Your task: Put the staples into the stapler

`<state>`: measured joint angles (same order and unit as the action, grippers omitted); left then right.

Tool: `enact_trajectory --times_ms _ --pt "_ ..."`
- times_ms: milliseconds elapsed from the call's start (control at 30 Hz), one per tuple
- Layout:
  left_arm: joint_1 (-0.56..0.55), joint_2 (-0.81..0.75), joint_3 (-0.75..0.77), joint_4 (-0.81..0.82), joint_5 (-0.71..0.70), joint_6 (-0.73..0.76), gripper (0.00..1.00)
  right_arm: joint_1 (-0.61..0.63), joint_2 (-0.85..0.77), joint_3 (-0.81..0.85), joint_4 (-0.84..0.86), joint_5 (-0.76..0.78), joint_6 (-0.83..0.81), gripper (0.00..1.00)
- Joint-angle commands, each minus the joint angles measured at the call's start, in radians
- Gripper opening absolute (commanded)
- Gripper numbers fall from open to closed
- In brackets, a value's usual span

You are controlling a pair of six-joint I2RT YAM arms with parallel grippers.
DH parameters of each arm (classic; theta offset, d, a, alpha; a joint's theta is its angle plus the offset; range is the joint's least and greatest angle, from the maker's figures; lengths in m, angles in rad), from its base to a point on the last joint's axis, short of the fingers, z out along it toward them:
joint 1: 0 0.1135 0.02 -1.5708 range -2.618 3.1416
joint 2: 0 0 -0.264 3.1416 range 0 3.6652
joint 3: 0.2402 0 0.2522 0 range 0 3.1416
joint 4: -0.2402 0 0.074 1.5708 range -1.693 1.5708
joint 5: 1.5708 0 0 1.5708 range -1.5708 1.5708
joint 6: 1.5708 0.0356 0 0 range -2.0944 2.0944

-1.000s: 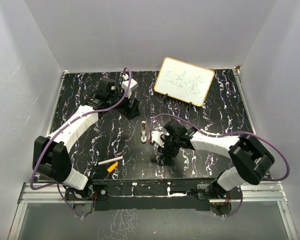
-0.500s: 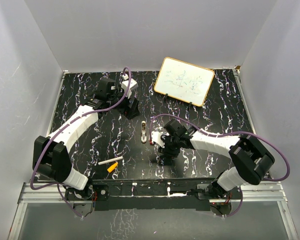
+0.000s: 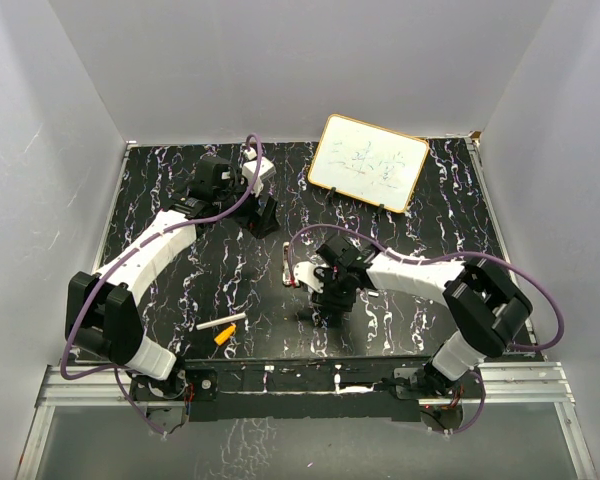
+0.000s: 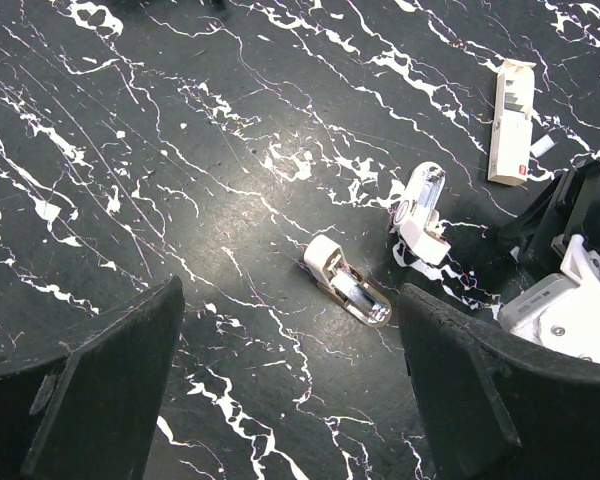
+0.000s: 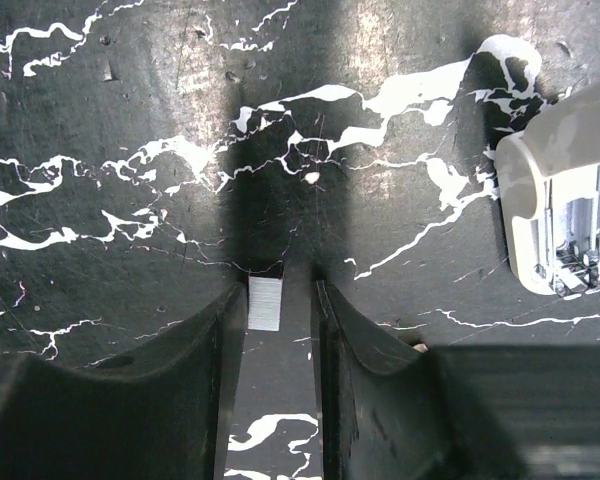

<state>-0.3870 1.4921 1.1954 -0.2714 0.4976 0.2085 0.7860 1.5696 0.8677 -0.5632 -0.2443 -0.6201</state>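
My right pincer [image 5: 280,288] stands narrowly parted around the staple strip [image 5: 265,304]; I cannot tell whether it pinches. The stapler [image 5: 554,215] lies opened on the surface [image 5: 130,120] near the middle, channel upward, apparently to receive staples. The left pincer [image 4: 290,395] hangs spread wide, standing off.

The stapler [image 3: 287,265] lies midway on the counter [image 3: 430,230], just left of the right tool [image 5: 283,295]; a staple strip [image 5: 265,303] sits between that tool's fingers. A stick [image 3: 222,323] and small piece [image 3: 223,337] lie near-left, and a whiteboard [image 3: 368,162] stands behind.
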Motion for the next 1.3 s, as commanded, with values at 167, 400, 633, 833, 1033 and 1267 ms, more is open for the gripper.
enact_trajectory --times_ms 167,400,633,833,1033,1267 --pt "0.016 -0.058 -0.003 0.000 0.006 0.003 0.85 0.044 0.093 0.029 -0.059 0.071 0.014 0.36" --pt "0.020 -0.064 -0.005 0.000 0.007 0.002 0.85 0.054 0.124 0.042 -0.070 0.084 0.032 0.36" --pt "0.023 -0.065 -0.008 0.003 0.009 0.000 0.85 0.069 0.162 0.053 -0.069 0.100 0.057 0.37" --pt "0.026 -0.067 -0.009 0.004 0.010 0.001 0.85 0.073 0.170 0.073 -0.063 0.093 0.066 0.37" --pt "0.029 -0.068 -0.011 0.004 0.012 0.000 0.85 0.074 0.194 0.078 -0.064 0.097 0.065 0.37" --pt "0.030 -0.072 -0.016 0.005 0.013 0.002 0.85 0.075 0.194 0.073 -0.068 0.104 0.065 0.27"
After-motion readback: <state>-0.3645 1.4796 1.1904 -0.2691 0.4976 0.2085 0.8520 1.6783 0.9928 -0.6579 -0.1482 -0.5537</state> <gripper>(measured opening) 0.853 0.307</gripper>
